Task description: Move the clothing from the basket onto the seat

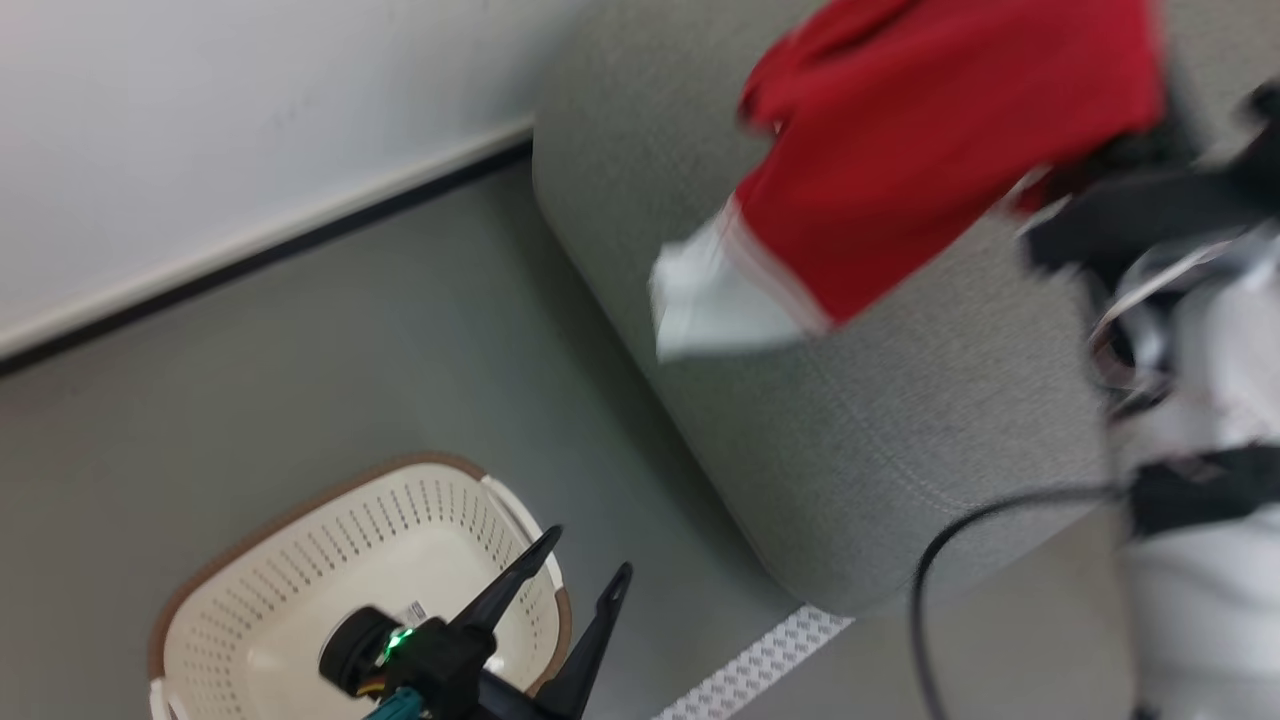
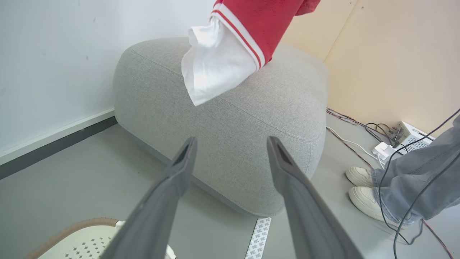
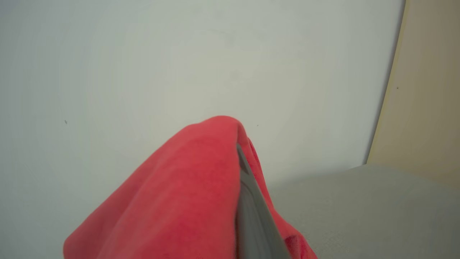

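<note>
Right wrist view: right hand (image 3: 237, 147) grips soft red clothing (image 3: 179, 201) above grey fabric seat (image 3: 366, 212) at four o'clock; lowering, releasing seems next.

**Open floor left of seat, clutter to its right**

Bare grey floor (image 1: 300, 370) runs between the skirting (image 1: 250, 250) and the basket (image 1: 300, 540). A narrower strip of floor parts the basket from the seat (image 1: 880, 440). The seat's wall-side top lies open. Over its middle hangs the clothing (image 1: 930, 140), white panel lowest, barring a straight reach across. The left gripper (image 1: 590, 550), fingers spread, stands over the basket's seat-side rim. Right of the seat, cables (image 2: 359, 126), a white box (image 2: 384, 149) and a person's shoes (image 2: 363, 196) crowd the floor. The pale right arm (image 1: 1200, 450) blocks that edge.
</note>
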You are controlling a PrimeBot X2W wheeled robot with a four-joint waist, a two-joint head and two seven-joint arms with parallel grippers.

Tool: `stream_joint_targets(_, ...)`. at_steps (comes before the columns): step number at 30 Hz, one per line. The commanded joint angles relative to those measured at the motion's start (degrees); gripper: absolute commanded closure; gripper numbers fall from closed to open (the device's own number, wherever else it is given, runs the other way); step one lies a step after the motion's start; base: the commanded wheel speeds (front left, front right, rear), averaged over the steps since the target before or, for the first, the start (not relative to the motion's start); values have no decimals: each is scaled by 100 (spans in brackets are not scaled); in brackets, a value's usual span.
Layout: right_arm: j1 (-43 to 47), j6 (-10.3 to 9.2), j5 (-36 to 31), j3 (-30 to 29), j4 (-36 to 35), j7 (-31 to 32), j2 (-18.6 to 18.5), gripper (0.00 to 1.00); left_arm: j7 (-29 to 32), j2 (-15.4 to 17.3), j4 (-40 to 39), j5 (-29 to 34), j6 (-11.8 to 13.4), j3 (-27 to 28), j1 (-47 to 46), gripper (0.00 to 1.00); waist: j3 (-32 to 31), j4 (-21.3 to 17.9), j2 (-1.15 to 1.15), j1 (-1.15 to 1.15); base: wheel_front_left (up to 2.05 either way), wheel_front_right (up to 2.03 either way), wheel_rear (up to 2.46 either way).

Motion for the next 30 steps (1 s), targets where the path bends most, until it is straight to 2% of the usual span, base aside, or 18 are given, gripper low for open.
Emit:
stream_joint_targets(1, -352, 1, 69, -75, 58, 38, -158, 100, 71, 68, -126, 105, -34, -42, -140, 0, 815, 332, -1, -1, 0, 0, 0)
stream_joint_targets(6, -1594, 0, 215, -286, 543, 61, -870, 100, 449, 257, -728, 300, -43, -224, -295, 0, 1589, 377, -1, -1, 0, 0, 0)
stream_joint_targets(7, -1594, 0, 215, -286, 543, 61, -870, 100, 449, 257, -728, 300, -43, -224, -295, 0, 1589, 377, -1, -1, 0, 0, 0)
stream_joint_targets(9, -1980, 0, 244, -428, 758, 30, -1136, 100, 593, 348, -1001, 372, -46, -273, -300, 0, 1865, 386, -1, -1, 0, 0, 0)
stream_joint_targets(13, -2638, 1, 297, -1037, 1186, -28, -1418, 100, 821, 421, -1510, 353, 55, -241, -123, 0, 2266, 426, -1, -1, 0, 0, 0)
stream_joint_targets(21, -2883, 1, -7, -2033, 2012, -176, -1668, 100, 984, 442, -2162, 470, 113, -453, 66, 0, 2721, 598, -1, -1, 0, 0, 0)
stream_joint_targets(26, -2516, 1, -228, -2090, 2734, -298, -1530, 100, 983, 473, -2207, 408, 125, -478, 65, 0, 2852, 671, -1, -1, 0, 0, 0)
stream_joint_targets(27, -2467, 1, -300, -2093, 2863, -347, -1532, 92, 970, 469, -2192, 390, 120, -484, 43, 0, 2834, 692, -1, -1, 0, 0, 0)
stream_joint_targets(28, -2430, 1, -329, -2110, 2989, -370, -1519, 29, 954, 456, -2178, 380, 120, -492, 24, 0, 2806, 711, -1, -1, 0, 0, 0)
stream_joint_targets(29, -2391, 0, -370, -2136, 3121, -383, -1503, 0, 930, 439, -2159, 371, 122, -500, 9, 0, 2769, 733, -1, -1, 0, 0, 0)
stream_joint_targets(30, -2352, 1, -394, -2126, 3239, -378, -1478, 0, 924, 430, -2144, 380, 130, -499, -11, 0, 2740, 748, -1, -1, 0, 0, 0)
